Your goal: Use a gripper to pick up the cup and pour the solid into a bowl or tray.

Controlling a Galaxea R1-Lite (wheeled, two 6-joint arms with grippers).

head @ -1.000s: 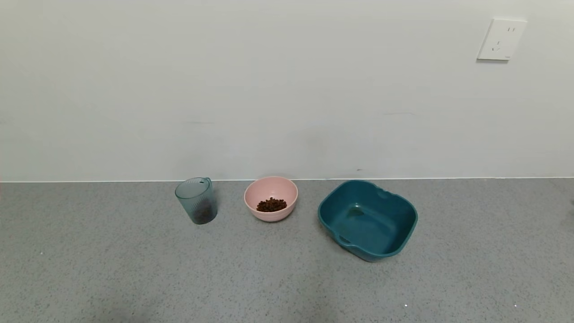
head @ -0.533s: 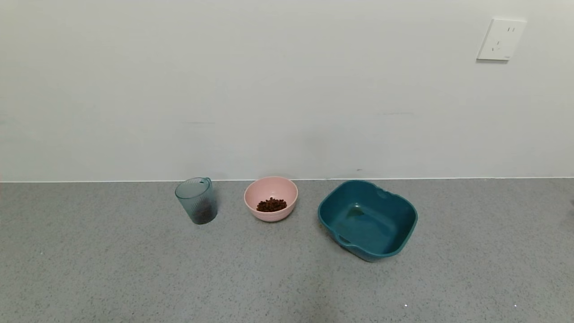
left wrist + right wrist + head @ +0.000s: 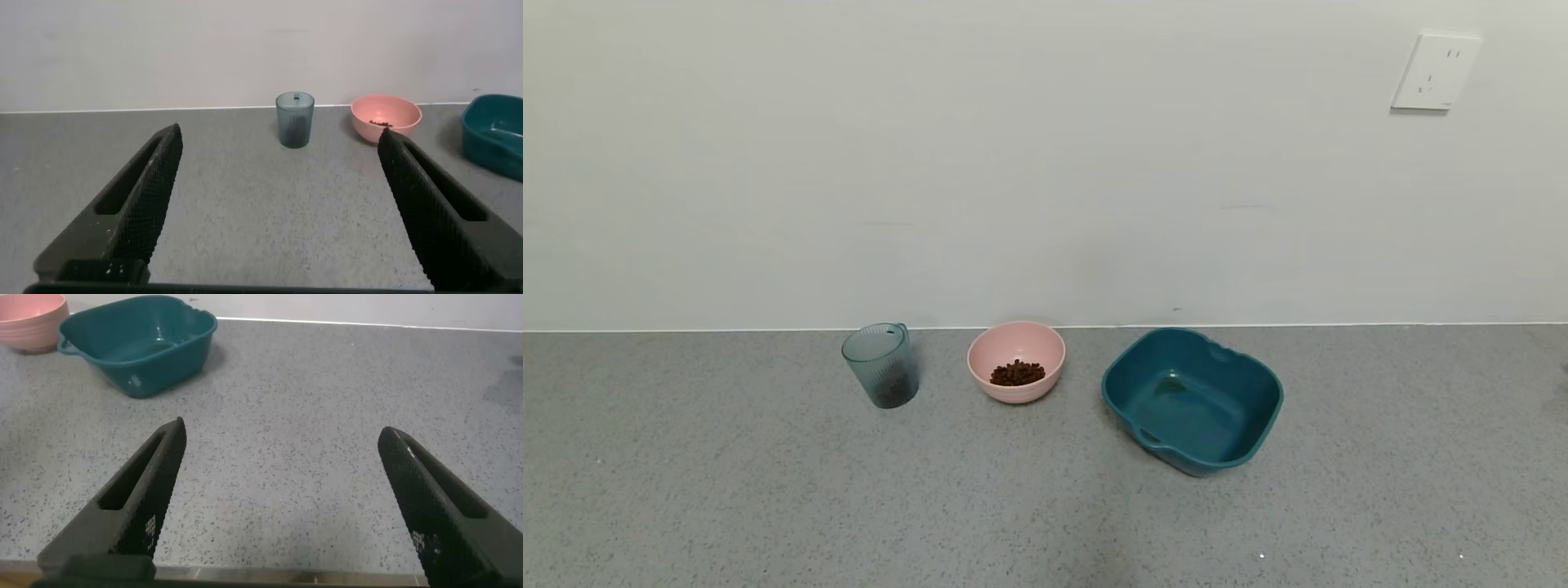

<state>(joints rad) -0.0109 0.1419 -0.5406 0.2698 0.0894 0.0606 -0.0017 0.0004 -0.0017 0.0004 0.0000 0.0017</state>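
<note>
The blue-grey ribbed cup (image 3: 880,365) stands upright on the grey counter near the wall, with a dark patch low inside it. To its right sits the pink bowl (image 3: 1016,362) holding a small heap of brown pellets (image 3: 1017,373). Neither arm shows in the head view. My left gripper (image 3: 278,143) is open and empty, well short of the cup (image 3: 294,119), which stands straight ahead between its fingers, with the pink bowl (image 3: 386,117) beside it. My right gripper (image 3: 282,437) is open and empty over bare counter, short of the tub.
A larger teal tub (image 3: 1192,400) sits empty right of the pink bowl; it also shows in the right wrist view (image 3: 137,343) and the left wrist view (image 3: 495,133). The white wall runs just behind the objects, with a socket (image 3: 1436,72) high on the right.
</note>
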